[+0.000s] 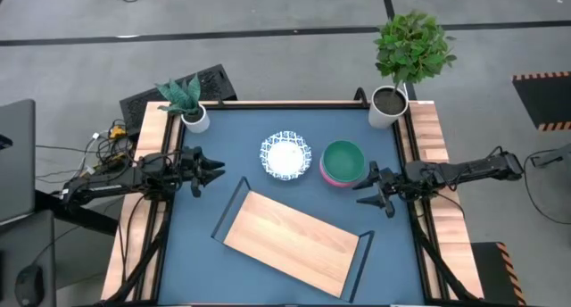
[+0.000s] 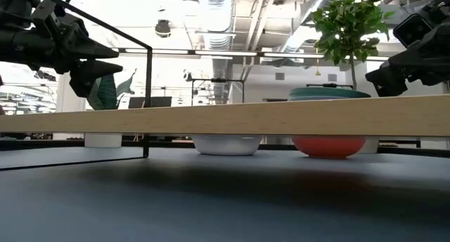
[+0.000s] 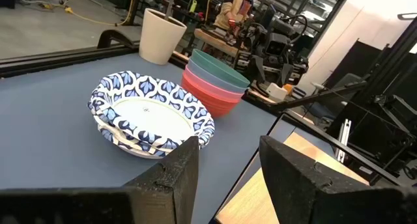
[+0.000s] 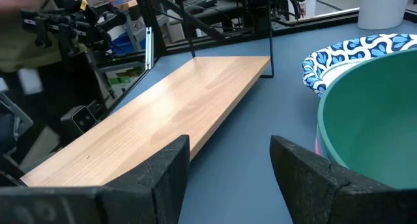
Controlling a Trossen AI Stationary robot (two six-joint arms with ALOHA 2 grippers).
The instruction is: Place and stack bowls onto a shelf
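Note:
Two white bowls with blue patterned rims [image 1: 286,155] sit nested on the tabletop near the table's middle; they also show in the left wrist view [image 3: 150,116]. The teal-green bowl [image 1: 343,158] sits inside the pink-red bowl [image 1: 326,175] just to their right, both resting on the table [image 3: 215,81]. The light-wood shelf [image 1: 293,241] with black frame ends stands on the near half of the table. My left gripper [image 1: 212,171] hovers open at the left, left of the patterned bowls. My right gripper [image 1: 367,189] hovers open just right of the teal bowl [image 4: 368,120].
A white pot with a small plant [image 1: 192,111] stands at the far left corner, and a white pot with a taller leafy plant [image 1: 393,97] at the far right. Wooden side rails [image 1: 428,137] border the table. Bare blue tabletop lies between the bowls and the shelf.

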